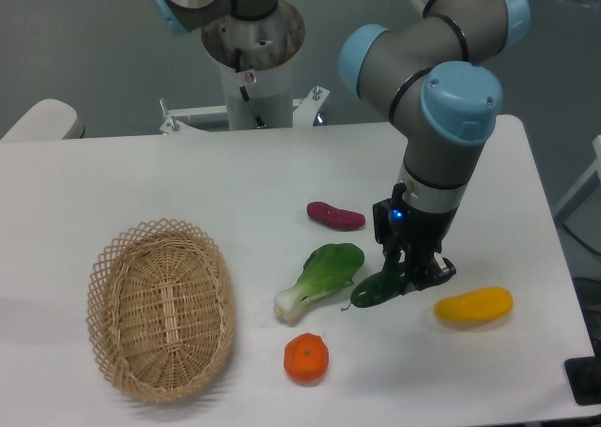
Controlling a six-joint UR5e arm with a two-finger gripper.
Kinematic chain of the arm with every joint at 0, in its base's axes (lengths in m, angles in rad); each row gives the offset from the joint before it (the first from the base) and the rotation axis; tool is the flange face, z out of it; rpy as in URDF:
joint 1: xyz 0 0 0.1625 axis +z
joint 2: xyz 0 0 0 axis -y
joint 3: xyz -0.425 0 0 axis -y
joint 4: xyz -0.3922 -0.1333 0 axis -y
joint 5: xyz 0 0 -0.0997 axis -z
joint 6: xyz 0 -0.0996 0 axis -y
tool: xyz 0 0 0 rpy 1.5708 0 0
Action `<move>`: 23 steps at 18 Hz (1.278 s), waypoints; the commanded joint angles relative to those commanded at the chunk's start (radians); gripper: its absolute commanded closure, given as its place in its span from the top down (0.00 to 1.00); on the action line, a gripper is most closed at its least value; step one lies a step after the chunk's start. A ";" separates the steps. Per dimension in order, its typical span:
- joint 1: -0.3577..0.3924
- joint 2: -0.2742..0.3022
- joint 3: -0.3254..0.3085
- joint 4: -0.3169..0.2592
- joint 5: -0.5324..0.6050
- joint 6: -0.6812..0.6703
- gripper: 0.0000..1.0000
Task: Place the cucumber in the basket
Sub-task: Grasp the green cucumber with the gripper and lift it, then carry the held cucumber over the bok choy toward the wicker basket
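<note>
The cucumber is small, dark green and glossy, held above the white table right of centre. My gripper is raised, at its right end, fingers on either side of it; the jaws look closed on it, and the cucumber is off the table. The basket is a large oval tan wicker one at the front left, with nothing inside it. It is well to the left of the gripper.
A leafy bok choy lies just left of the cucumber. A purple vegetable is behind it, an orange fruit in front, a yellow vegetable to the right. The robot base stands at the back.
</note>
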 joint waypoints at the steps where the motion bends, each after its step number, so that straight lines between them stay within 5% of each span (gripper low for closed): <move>1: 0.000 0.002 0.000 0.000 0.003 0.005 0.10; 11: -0.061 0.074 -0.075 -0.035 0.006 -0.096 0.10; 18: -0.241 0.112 -0.162 -0.034 0.054 -0.507 0.10; 23: -0.347 0.101 -0.161 -0.031 0.057 -0.819 0.10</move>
